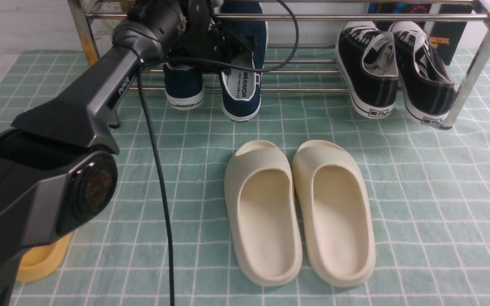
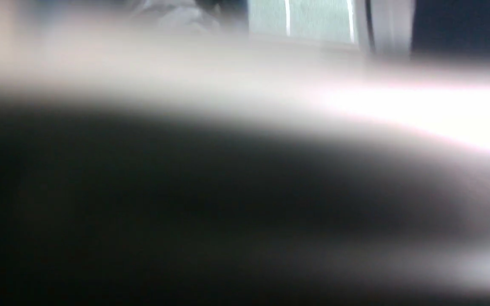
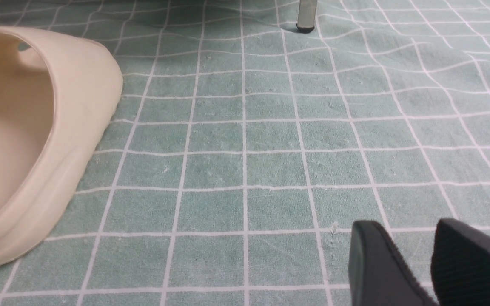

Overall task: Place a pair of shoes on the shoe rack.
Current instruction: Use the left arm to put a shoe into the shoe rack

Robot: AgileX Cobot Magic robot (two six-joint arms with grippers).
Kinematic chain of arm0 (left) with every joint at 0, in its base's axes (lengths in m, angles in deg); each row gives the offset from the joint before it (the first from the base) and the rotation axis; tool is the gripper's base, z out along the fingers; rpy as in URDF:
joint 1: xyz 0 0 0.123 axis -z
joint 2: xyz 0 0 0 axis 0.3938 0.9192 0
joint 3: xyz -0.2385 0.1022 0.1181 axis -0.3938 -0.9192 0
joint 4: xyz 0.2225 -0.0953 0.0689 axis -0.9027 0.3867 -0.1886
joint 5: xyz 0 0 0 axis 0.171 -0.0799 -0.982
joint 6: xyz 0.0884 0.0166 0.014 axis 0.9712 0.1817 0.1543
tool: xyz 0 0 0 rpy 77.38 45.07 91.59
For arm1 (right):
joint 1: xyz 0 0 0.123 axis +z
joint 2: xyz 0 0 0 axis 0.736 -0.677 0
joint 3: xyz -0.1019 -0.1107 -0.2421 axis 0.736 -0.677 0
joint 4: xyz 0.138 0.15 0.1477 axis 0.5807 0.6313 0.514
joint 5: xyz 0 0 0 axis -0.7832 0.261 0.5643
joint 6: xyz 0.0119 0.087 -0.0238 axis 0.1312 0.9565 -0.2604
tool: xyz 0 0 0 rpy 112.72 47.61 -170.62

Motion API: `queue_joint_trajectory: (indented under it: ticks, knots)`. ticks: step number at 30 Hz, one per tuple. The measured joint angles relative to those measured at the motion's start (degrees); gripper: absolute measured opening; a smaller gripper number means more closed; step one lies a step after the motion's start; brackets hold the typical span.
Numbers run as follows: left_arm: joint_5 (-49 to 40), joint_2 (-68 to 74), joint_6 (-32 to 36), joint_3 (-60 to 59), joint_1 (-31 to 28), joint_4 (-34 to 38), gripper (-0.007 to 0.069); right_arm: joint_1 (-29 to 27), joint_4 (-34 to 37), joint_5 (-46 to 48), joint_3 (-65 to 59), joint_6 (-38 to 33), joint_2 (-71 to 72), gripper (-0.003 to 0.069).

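Left tool (image 1: 221, 44), pressed together by the collar of one slip-on, apparently seats the pair of shoes (image 1: 236, 91) on the shoe rack (image 1: 304, 90), heels outward; right tool (image 3: 404, 238) hangs spread, empty.

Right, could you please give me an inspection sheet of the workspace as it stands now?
Surface: green checked mat, slightly rippled.
Job's things: navy slip-ons heels-out on lower bars of the shoe rack, one tilted.
Clutter: black sneakers on rack; cream slides on mat; yellow object under left arm.
Grippers: left gripper shut at the slip-ons, fingertips hidden; right gripper open, empty, over mat.
Cables: black cable hanging from left arm.
Surroundings: white wall; dark box behind rack.
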Motion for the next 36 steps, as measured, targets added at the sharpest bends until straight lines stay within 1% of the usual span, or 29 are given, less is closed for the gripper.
queue_joint_trajectory:
  ticks: [5, 9, 10, 11, 12, 13, 14, 15, 16, 17, 18, 20, 22, 25, 30, 32, 34, 36]
  knots:
    - [1.0, 0.0, -1.6, 0.0, 0.0, 0.0, -0.0004, 0.0, 0.0, 0.0, 0.0, 0.0, 0.0, 0.0239]
    - [1.3, 0.0, -1.7, 0.0, 0.0, 0.1, 0.0018, 0.0, 0.0, 0.0, 0.0, 0.0, 0.0, 0.0239]
    - [1.4, 0.0, -1.9, 0.0, 0.0, 0.1, 0.0048, 0.0, 0.0, 0.0, 0.0, 0.0, 0.0, 0.0239]
    - [1.5, 0.0, -1.9, 0.0, 0.0, 0.2, 0.006, 0.0, 0.0, 0.0, 0.0, 0.0, 0.0, 0.0239]
    - [2.2, 0.0, -2.1, 0.0, 0.0, 0.5, 0.0141, 0.0, 0.0, 0.0, 0.0, 0.0, 0.0, 0.0239]
    - [2.3, 0.0, -2.2, 0.0, 0.0, 0.5, 0.015, 0.0, 0.0, 0.0, 0.0, 0.0, 0.0, 0.0239]
    - [2.6, 0.0, -2.3, 0.0, 0.0, 0.7, 0.0219, 0.0, 0.0, 0.0, 0.0, 0.0, 0.0, 0.0239]
    - [2.6, 0.0, -2.3, 0.0, 0.0, 0.7, 0.0259, 0.0, 0.0, 0.0, 0.0, 0.0, 0.0, 0.0239]
    - [2.6, 0.0, -2.5, 0.0, 0.0, 0.8, 0.0315, 0.0, 0.0, 0.0, 0.0, 0.0, 0.0, 0.0239]
    - [2.6, 0.0, -2.6, 0.0, 0.0, 1.1, 0.0348, 0.0, 0.0, 0.0, 0.0, 0.0, 0.0, 0.0239]
    - [2.6, 0.0, -2.6, 0.0, 0.0, 1.1, 0.0363, 0.0, 0.0, 0.0, 0.0, 0.0, 0.0, 0.0239]
    - [2.1, 0.0, -2.6, 0.2, 0.0, 1.5, 0.0433, 0.0, 0.0, 0.0, 0.0, 0.0, 0.0, 0.0239]
    - [1.1, -0.2, -2.6, 0.3, 0.0, 1.6, 0.0454, 0.0, 0.0, 0.0, 0.0, 0.0, 0.0, 0.0239]
    - [-2.2, -1.2, -2.6, 0.3, 0.0, 2.1, 0.0452, 0.0, 0.0, 0.0, 0.0, 0.0, 0.0, 0.0239]
    - [-9.9, -3.9, -1.1, 0.3, 0.0, 2.6, 0.04, 0.0, 0.0, 0.0, 0.0, 0.0, 0.0, 0.0239]
    - [-14.7, -6.3, 2.1, 0.3, 0.0, 3.6, 0.033, 0.0, 0.0, 0.0, 0.0, 0.0, 0.0, 0.0239]
    - [-17.5, -7.7, 3.8, 0.3, 0.0, 3.8, 0.0274, 0.0, 0.0, 0.0, 0.0, 0.0, 0.0, 0.0239]
    - [-19.9, -9.4, 5.5, 0.4, 0.0, 4.0, 0.0196, 0.0, 0.0, 0.0, 0.0, 0.0, 0.0, 0.0239]
